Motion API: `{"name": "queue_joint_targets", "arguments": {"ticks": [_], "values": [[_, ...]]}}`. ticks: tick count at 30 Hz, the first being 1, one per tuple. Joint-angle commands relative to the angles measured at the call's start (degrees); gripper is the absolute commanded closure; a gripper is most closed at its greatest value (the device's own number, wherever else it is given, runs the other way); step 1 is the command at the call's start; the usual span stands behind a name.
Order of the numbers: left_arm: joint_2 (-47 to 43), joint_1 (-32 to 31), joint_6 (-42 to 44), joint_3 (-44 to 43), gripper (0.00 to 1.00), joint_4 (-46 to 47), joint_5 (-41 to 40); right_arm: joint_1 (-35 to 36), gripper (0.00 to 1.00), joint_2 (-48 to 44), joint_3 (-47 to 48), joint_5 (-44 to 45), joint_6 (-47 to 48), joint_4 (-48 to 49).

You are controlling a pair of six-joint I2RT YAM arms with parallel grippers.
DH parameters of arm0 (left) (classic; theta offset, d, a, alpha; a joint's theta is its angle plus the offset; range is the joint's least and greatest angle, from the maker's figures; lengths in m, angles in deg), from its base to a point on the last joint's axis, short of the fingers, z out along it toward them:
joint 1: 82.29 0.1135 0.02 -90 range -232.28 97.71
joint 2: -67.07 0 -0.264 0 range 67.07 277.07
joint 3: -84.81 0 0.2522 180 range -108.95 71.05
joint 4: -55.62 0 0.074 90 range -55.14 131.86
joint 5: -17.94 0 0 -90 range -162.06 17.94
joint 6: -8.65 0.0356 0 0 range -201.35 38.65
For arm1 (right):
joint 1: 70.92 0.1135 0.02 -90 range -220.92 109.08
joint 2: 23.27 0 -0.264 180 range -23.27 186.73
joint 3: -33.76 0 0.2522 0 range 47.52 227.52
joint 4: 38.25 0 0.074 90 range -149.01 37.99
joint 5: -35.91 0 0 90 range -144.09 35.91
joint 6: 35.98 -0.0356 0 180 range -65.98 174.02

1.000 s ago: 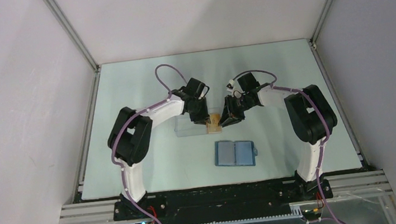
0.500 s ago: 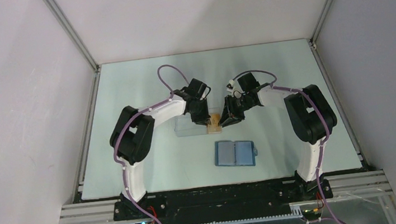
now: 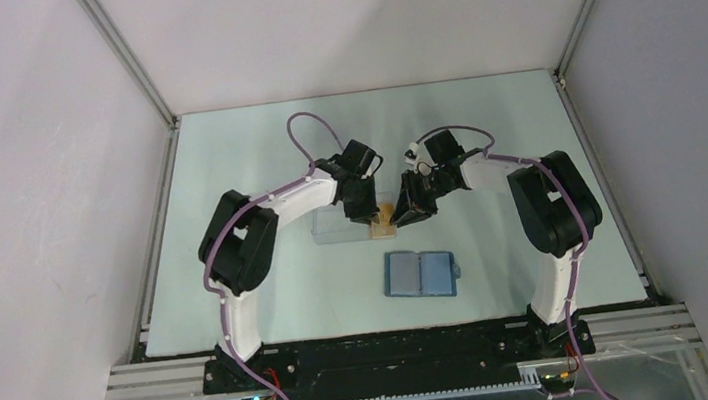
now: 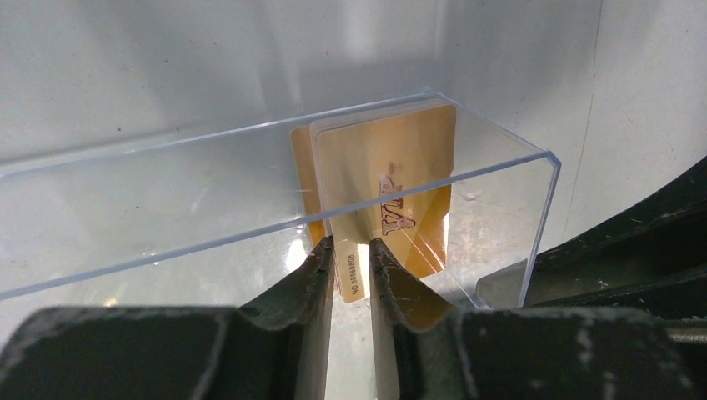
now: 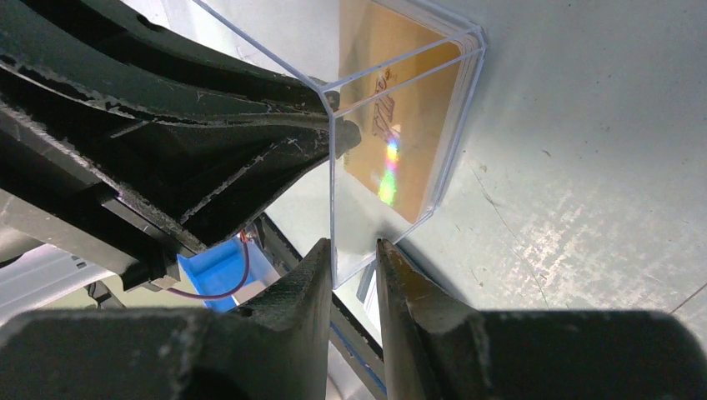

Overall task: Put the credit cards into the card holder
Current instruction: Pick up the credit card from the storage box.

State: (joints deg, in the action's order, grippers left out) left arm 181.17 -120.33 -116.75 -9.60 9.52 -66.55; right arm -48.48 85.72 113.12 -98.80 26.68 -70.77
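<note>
The credit cards (image 4: 383, 175) are an orange-tan stack standing on edge inside the right end of a clear plastic box (image 4: 167, 208). My left gripper (image 4: 351, 246) reaches into the box, and its jaws are slightly open at the near edge of the cards. My right gripper (image 5: 353, 246) is shut on the lower corner of the box's end wall (image 5: 358, 217), with the cards (image 5: 400, 142) just behind that wall. From above, both grippers (image 3: 369, 220) (image 3: 400, 217) meet at the cards (image 3: 384, 219). The card holder (image 3: 420, 274) lies open and flat, nearer the arm bases.
The clear box (image 3: 338, 227) extends left from the cards on the pale green table (image 3: 254, 151). Grey enclosure walls and metal frame rails border the table. The left gripper's dark fingers (image 5: 208, 167) fill the left side of the right wrist view.
The left arm's elbow has shifted slightly to the right. Both grippers stay at the box end with the cards, and the card holder has not moved.
</note>
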Motion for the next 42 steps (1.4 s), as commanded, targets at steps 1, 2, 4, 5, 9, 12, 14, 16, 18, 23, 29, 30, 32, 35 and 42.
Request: {"name": "queue_joint_targets", "arguments": {"ticks": [1, 2, 4, 5, 9, 12, 14, 16, 18, 23, 29, 30, 32, 35, 42], "values": [[-1.1, -0.7, 1.8, -2.7, 0.74, -1.1, -1.6, 1.3, 0.72, 1.8, 0.5, 0.8, 1.1, -0.7], [-1.1, -0.8, 1.9, -2.8, 0.74, -1.2, -1.6, 1.4, 0.71, 1.9, 0.5, 0.8, 1.1, -0.7], [-1.1, -1.1, 2.0, -3.1, 0.74, -1.5, -2.0, 1.4, 0.71, 1.9, 0.5, 0.8, 1.1, -0.8], [-1.2, -1.2, 2.1, -3.3, 0.74, -1.7, -2.1, 1.5, 0.72, 1.9, 0.5, 0.8, 1.0, -0.8], [-1.2, -1.6, 2.5, -4.1, 0.74, -2.4, -2.7, 1.6, 0.72, 2.0, 0.5, 0.8, 1.0, -0.7], [-1.4, -1.9, 2.7, -4.5, 0.74, -2.8, -3.0, 1.6, 0.71, 2.1, 0.5, 0.8, 1.0, -0.7], [-1.6, -2.0, 2.7, -4.7, 0.74, -3.0, -3.2, 1.6, 0.72, 2.1, 0.5, 0.9, 1.1, -0.8], [-1.7, -2.1, 2.5, -4.8, 0.74, -3.0, -2.9, 1.6, 0.71, 2.1, 0.5, 0.9, 1.1, -0.8], [-2.1, -2.1, 2.4, -5.1, 0.75, -3.0, -2.3, 1.6, 0.71, 2.1, 0.5, 0.9, 1.1, -0.9], [-3.3, -2.1, 1.9, -5.7, 0.76, -2.9, -0.8, 1.6, 0.72, 2.1, 0.5, 0.9, 1.1, -0.8], [-4.8, -2.2, 1.4, -5.8, 0.80, -3.0, -0.4, 1.7, 0.71, 2.0, 0.5, 0.9, 1.0, -0.9], [-4.9, -2.1, 1.3, -5.6, 0.80, -2.9, -0.2, 1.7, 0.72, 2.0, 0.5, 0.9, 1.0, -0.8], [-5.4, -2.2, 1.2, -5.3, 0.80, -2.9, -0.2, 1.7, 0.72, 1.9, 0.5, 1.0, 1.0, -0.9], [-5.9, -2.2, 0.9, -4.9, 0.80, -2.9, -0.3, 1.8, 0.72, 2.0, 0.5, 1.0, 1.0, -0.8], [-5.6, -2.5, 0.4, -5.2, 0.79, -2.9, 1.1, 1.9, 0.72, 2.4, 0.5, 1.0, 0.9, -0.6]]}}
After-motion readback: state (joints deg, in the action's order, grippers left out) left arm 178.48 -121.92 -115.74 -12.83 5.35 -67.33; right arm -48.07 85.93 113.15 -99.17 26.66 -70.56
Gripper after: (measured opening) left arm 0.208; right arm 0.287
